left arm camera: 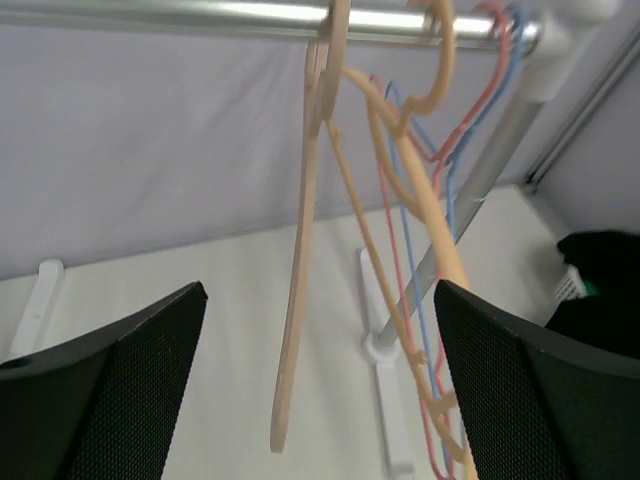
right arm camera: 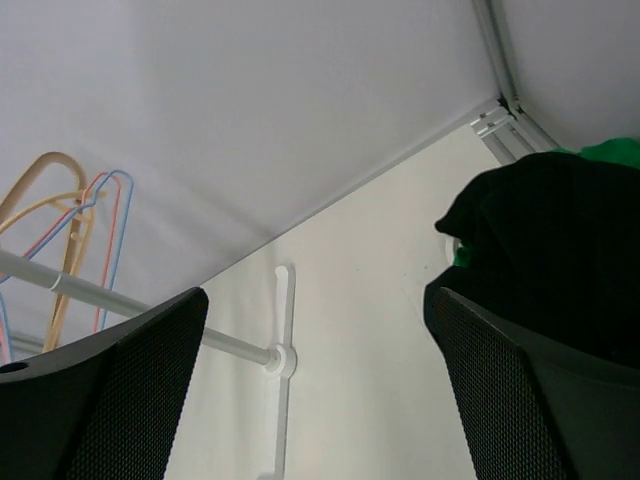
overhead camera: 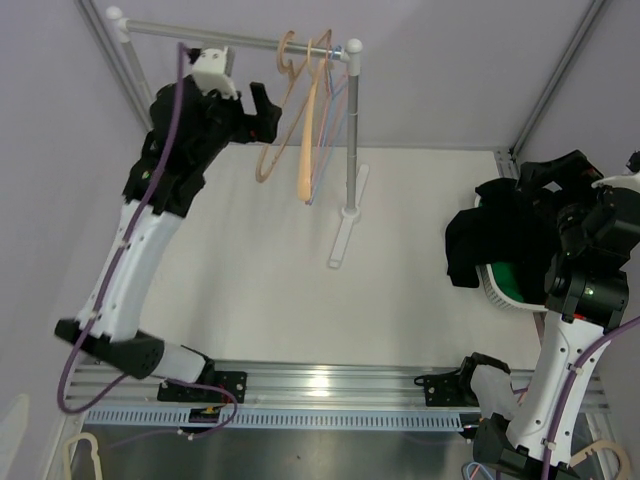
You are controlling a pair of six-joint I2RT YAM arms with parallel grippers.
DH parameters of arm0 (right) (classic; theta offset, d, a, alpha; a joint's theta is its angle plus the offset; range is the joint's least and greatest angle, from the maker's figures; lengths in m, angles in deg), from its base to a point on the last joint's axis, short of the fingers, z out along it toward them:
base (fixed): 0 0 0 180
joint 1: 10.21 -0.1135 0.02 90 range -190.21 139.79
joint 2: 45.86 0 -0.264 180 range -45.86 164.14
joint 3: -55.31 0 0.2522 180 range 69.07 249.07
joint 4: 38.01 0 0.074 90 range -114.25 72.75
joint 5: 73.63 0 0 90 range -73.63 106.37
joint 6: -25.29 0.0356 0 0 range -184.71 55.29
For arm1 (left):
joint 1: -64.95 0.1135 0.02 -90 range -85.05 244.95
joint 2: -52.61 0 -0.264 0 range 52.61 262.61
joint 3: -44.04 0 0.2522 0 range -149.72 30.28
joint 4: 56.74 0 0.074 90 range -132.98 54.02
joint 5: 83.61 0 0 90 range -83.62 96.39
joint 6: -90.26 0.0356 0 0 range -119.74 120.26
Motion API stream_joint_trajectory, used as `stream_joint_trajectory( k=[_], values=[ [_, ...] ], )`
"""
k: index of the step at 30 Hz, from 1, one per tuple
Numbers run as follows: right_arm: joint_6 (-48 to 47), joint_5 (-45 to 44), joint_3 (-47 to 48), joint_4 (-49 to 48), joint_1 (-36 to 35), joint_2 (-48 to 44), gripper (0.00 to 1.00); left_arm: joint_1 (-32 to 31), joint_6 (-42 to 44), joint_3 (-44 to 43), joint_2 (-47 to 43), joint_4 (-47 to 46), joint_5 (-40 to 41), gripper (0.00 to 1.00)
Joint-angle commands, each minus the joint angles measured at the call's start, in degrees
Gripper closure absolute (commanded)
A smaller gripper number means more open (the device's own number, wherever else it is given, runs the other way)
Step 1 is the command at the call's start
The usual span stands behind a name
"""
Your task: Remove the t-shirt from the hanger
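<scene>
The black t-shirt [overhead camera: 475,240] lay heaped over the white basket [overhead camera: 500,297] at the right edge of the bench [overhead camera: 250,270], off the bare hangers [overhead camera: 303,150] at top centre. The left claw [overhead camera: 262,108] and right claw [right arm camera: 318,295] were both spread, pinching nothing. To my eye, the left should back off squarely, clear of the hooks.

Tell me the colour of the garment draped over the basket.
The garment is black, clearest in the top external view.

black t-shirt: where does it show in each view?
Top external: black t-shirt at mid-right.
Left wrist: at the right edge, mid-height.
Right wrist: right side, above the right finger.
Shared landmark: white rack foot.
</scene>
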Motion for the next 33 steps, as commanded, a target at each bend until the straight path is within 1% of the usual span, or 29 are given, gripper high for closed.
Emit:
stream_joint_trajectory(
  k=[1,4,5,6,7,8,10,11,13,14,16,18,19,21,23,25,28,33],
  values=[
    [-1.0,5.8,1.1,-4.0,-0.3,-0.7,0.0,-0.5,-6.2,8.9,-14.7,-2.8,0.0,0.0],
    [-0.8,10.0,-0.3,-5.0,-0.4,-0.8,0.0,-0.9,-9.2,21.1,-23.9,-7.6,-2.3,0.01],
    [-0.8,11.6,-1.1,-6.4,-0.4,-1.0,0.0,-1.0,-10.0,25.3,-29.6,-8.3,-4.0,0.0],
    [-0.7,14.7,-1.8,-7.1,-0.5,-1.1,0.0,-0.9,-11.0,29.0,-32.3,-8.6,-4.2,0.01],
    [-0.6,16.1,-3.1,-7.9,-0.5,-1.5,0.01,-0.9,-12.2,30.7,-37.0,-8.9,-4.6,0.0],
    [-0.8,17.5,-4.0,-8.2,-0.6,-1.8,0.0,-1.0,-12.5,35.5,-39.2,-8.9,-5.3,0.01],
    [-0.6,20.1,-5.9,-9.3,-0.9,-3.1,0.0,-1.0,-13.0,38.0,-42.9,-6.6,-6.1,0.01],
    [-0.5,20.5,-7.9,-9.4,-1.3,-3.7,0.01,-1.1,-13.1,41.1,-45.7,-5.5,-6.4,0.0],
    [-0.6,21.6,-10.4,-9.6,-1.7,-5.1,0.0,-1.0,-13.5,42.9,-48.0,-2.3,-7.4,0.0],
    [-0.7,22.4,-13.7,-10.0,-1.9,-7.0,0.01,-1.1,-13.6,44.5,-49.0,-1.3,-8.2,0.0],
    [-1.0,24.3,-17.2,-11.0,-2.5,-8.8,0.0,-1.0,-14.4,48.1,-52.0,0.6,-9.4,0.01],
    [-1.4,25.0,-21.8,-11.4,-3.0,-11.6,0.0,-1.0,-14.7,49.7,-55.2,1.4,-9.6,0.0],
    [-2.2,25.1,-23.0,-11.0,-3.5,-12.4,0.01,-1.0,-14.7,52.6,-56.5,1.2,-9.9,0.0],
    [-3.0,25.1,-25.7,-10.5,-3.9,-14.5,0.0,-1.0,-14.5,54.4,-58.7,1.0,-10.3,0.01],
    [-5.0,24.5,-27.4,-8.9,-4.6,-16.3,0.01,-1.0,-14.4,57.2,-62.1,0.5,-10.9,0.01],
    [-5.5,23.2,-28.5,-8.4,-5.0,-17.6,0.0,-1.0,-14.4,59.0,-63.1,0.5,-11.0,0.01],
    [-5.6,21.7,-30.0,-8.0,-5.5,-19.3,0.01,-1.1,-14.6,60.0,-63.9,1.0,-10.7,0.01],
    [-5.4,19.4,-28.7,-5.5,-5.7,-19.0,0.0,-1.0,-14.7,60.7,-63.9,1.6,-11.0,0.01]
  ],
)
